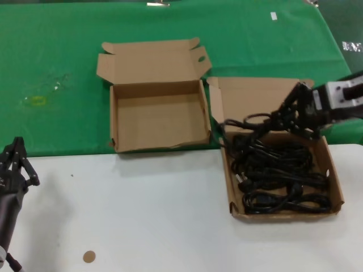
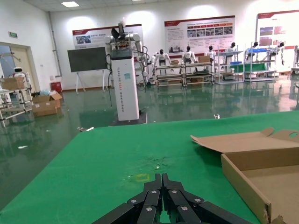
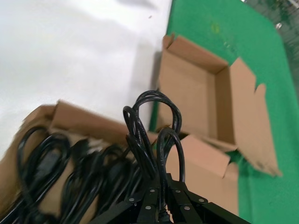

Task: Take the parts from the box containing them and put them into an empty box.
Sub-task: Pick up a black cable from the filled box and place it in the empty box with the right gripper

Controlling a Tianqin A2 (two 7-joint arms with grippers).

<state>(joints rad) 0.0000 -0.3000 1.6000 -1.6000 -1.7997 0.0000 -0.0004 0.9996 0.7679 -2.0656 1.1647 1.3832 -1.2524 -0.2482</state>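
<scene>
Lying nearest the robot, a white tabletop (image 1: 142, 215) is seen in the head view, bearing a small brown disc (image 1: 89, 256) at its front. The left gripper (image 1: 17, 164) is parked at the near left edge; its fingers (image 2: 161, 193) are shown pressed together in the left wrist view, holding nothing. On the right, the box of cords (image 1: 336, 187) rests on the white surface, its plain lid (image 1: 255, 96) leaning back onto the green cloth (image 1: 57, 56). Black power cords (image 1: 283, 175) lie tangled inside it. The right gripper (image 1: 281, 118) is placed over the far edge of this box, clamped on a cord bundle (image 3: 154, 135) whose loops rise above the pile; the pinch itself is shown only in the right wrist view. The empty box (image 1: 116, 122) sits farther back and to the left on the green cloth, just beside the full one, its eared lid (image 1: 150, 59) open. A white column (image 2: 125, 84) with vertical lettering too small to read, wall posters (image 2: 198, 35) and other robots are revealed beyond the table only by the left wrist view.
</scene>
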